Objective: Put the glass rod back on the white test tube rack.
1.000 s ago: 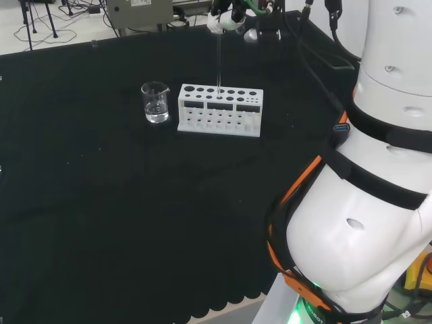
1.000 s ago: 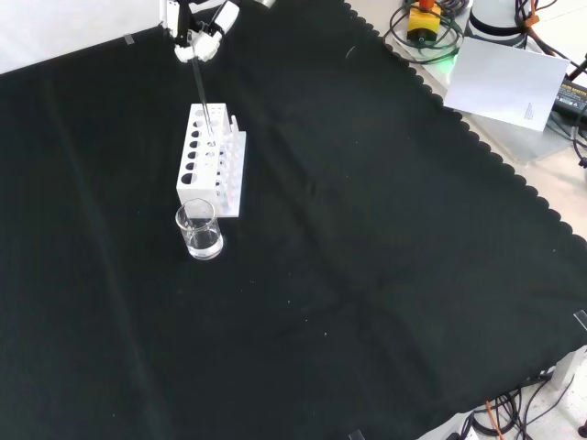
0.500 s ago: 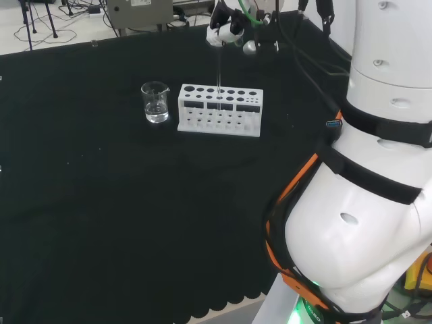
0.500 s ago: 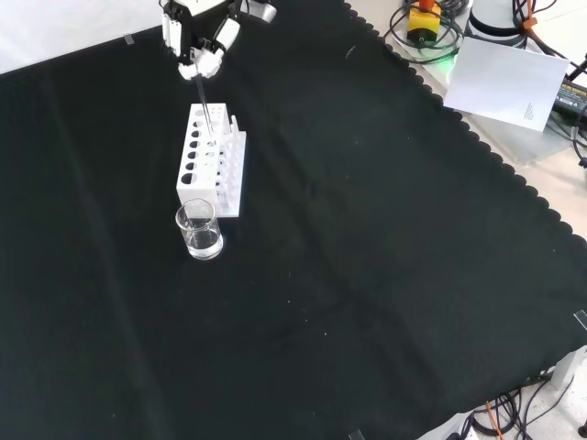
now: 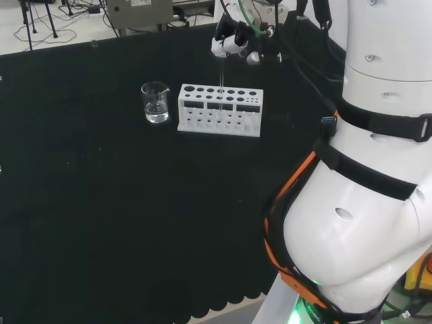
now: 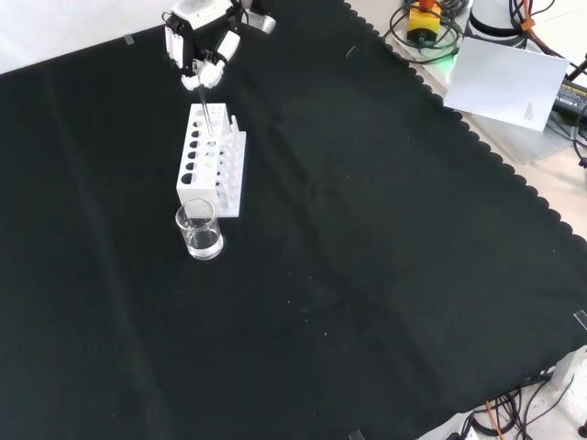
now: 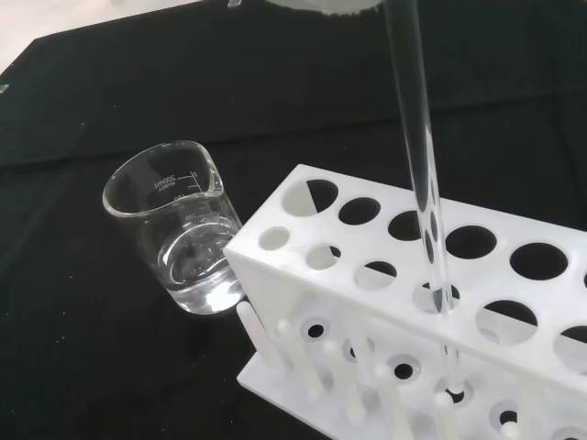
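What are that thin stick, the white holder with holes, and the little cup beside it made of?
The glass rod looks like clear, smooth glass: the rack shows through it. The white test tube rack seems to be matte white plastic, opaque with moulded holes and pegs. The beaker is clear with printed marks and holds a clear liquid; glass probably, though clear plastic would look alike. The hand holds the rod.

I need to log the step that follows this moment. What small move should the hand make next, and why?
Probably ease straight down a little more, then let go. The hand is curled round the top of the glass rod, which stands upright with its lower end already through a hole in the top of the white test tube rack. Whether the tip rests on the base yet is unclear.
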